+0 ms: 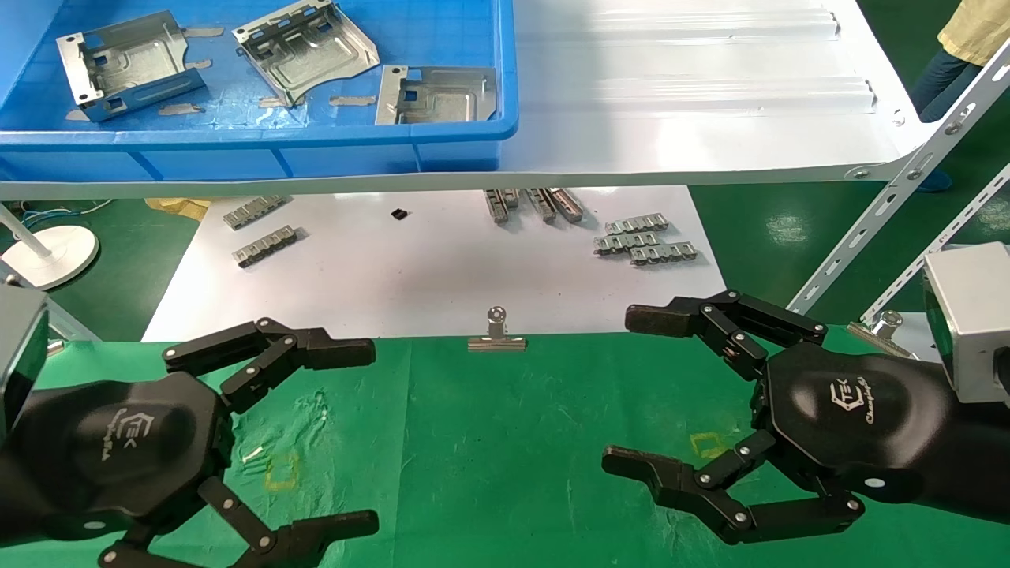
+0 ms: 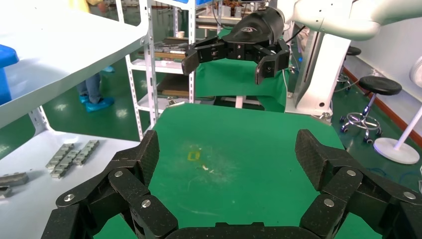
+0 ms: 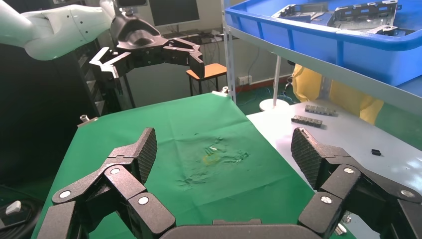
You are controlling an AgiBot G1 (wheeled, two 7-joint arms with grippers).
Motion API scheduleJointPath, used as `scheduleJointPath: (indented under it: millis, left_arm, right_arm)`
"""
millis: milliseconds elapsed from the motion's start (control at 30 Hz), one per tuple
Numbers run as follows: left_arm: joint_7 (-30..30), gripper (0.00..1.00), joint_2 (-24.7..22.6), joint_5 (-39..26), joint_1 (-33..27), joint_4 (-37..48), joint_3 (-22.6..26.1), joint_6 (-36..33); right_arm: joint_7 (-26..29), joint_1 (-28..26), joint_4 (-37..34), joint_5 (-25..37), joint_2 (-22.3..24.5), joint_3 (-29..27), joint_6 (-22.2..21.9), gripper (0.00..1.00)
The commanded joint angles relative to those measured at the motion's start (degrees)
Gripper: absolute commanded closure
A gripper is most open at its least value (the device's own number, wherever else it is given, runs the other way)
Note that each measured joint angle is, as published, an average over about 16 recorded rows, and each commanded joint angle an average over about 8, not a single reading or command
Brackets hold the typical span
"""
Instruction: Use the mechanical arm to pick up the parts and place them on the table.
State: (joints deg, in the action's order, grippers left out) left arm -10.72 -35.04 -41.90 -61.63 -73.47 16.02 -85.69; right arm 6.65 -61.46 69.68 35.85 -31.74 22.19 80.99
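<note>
Three silver sheet-metal parts lie in a blue crate [image 1: 465, 138] on the upper shelf: one at the left [image 1: 126, 63], one in the middle [image 1: 304, 51], one at the right [image 1: 438, 96]. They also show in the right wrist view [image 3: 363, 12]. My left gripper [image 1: 355, 434] hovers open and empty over the left of the green table [image 1: 489, 442]. My right gripper [image 1: 631, 390] hovers open and empty over its right side. Both are in front of the crate. Each wrist view shows the other gripper across the table: the right one [image 2: 226, 62], the left one [image 3: 154, 55].
A glossy white board [image 1: 442, 276] lies behind the green cloth with several small grey ridged strips [image 1: 643, 241] on it. A silver binder clip [image 1: 497, 335] sits at the cloth's far edge. Yellow square marks [image 1: 282, 471] are on the cloth. Shelf struts [image 1: 892, 197] stand at the right.
</note>
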Motion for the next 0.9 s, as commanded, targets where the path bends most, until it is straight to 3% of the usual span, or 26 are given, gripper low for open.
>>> scheduleJointPath:
  millis: [33, 267, 533, 900]
  left_arm:
    - [0.0, 0.00, 0.0, 0.0, 0.0, 0.0, 0.0, 0.0]
    - [0.0, 0.00, 0.0, 0.0, 0.0, 0.0, 0.0, 0.0]
    - [0.0, 0.00, 0.0, 0.0, 0.0, 0.0, 0.0, 0.0]
    - [0.0, 0.00, 0.0, 0.0, 0.0, 0.0, 0.0, 0.0]
  right_arm:
    - [0.0, 0.0, 0.0, 0.0, 0.0, 0.0, 0.0, 0.00]
    - [0.0, 0.0, 0.0, 0.0, 0.0, 0.0, 0.0, 0.03]
    - [0.0, 0.0, 0.0, 0.0, 0.0, 0.0, 0.0, 1.00]
    - [0.0, 0.0, 0.0, 0.0, 0.0, 0.0, 0.0, 1.00]
